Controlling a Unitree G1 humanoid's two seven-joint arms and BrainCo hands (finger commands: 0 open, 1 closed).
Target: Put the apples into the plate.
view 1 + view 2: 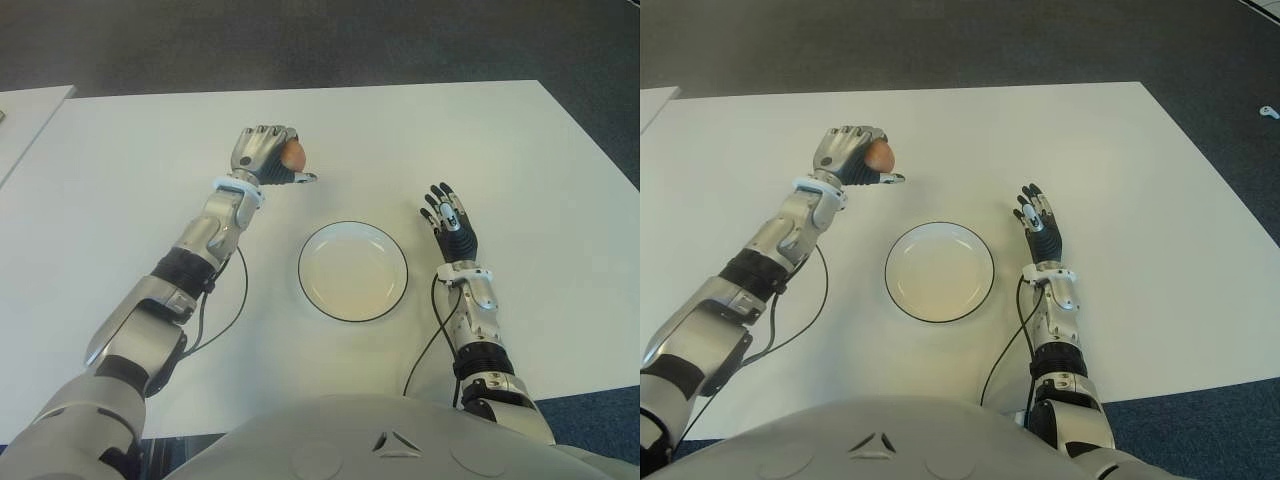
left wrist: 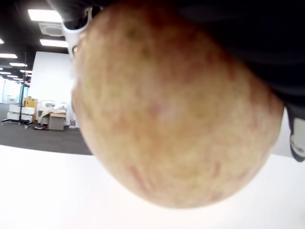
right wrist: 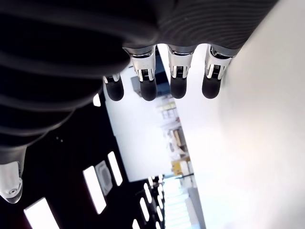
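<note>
I have the left hand (image 1: 268,153) curled around the apple (image 1: 292,154), held above the white surface (image 1: 120,180) beyond the plate (image 1: 353,271) and to its left, so my guess is it needs carrying over the empty dish before release. My right hand (image 1: 449,219) shows just right of the plate, fingers straight and holding nothing. The apple looks round, mottled reddish-brown over yellow-green.

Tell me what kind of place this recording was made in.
Probably an open office or lab: a white table on dark carpet, with ceiling light panels in the left wrist view. The left hand holds an apple beside an empty plate.
</note>
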